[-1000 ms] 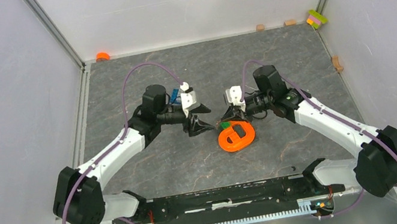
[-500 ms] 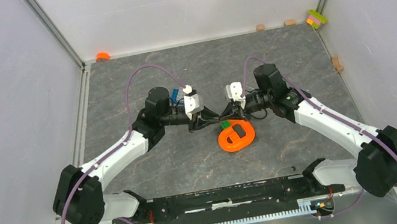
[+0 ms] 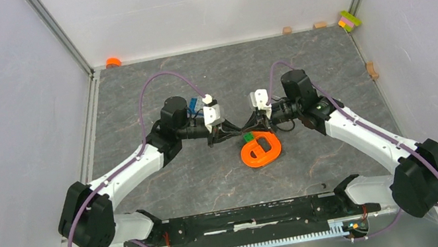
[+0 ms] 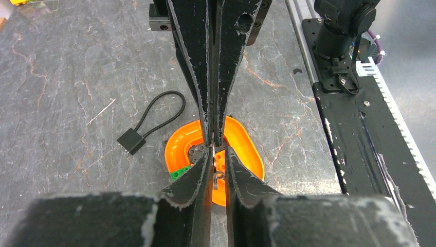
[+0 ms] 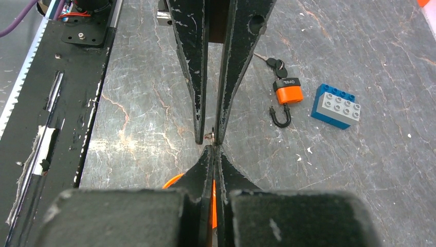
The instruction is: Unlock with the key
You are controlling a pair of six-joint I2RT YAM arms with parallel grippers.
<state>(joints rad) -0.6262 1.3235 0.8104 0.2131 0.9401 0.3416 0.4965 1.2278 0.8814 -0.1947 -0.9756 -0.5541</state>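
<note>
The key, tiny with a thin silvery blade, hangs in mid air between the two grippers, which meet tip to tip above the orange ring-shaped piece. My left gripper is closed to a narrow gap on the key's end. My right gripper is shut tight on the other end. In the top view the fingers hide the key. The small orange padlock with a black shackle lies on the table under the left arm. A small black lock on a thin cable lies beside the ring piece.
A green brick lies at the ring piece's rim. A blue and grey brick lies by the padlock. Small blocks and a coloured block line the back edge, and an orange cap sits at the back left.
One second ago my left gripper was open and apart from the right. It moved right to the right gripper's tips and closed in on the key. The right arm barely moved.
</note>
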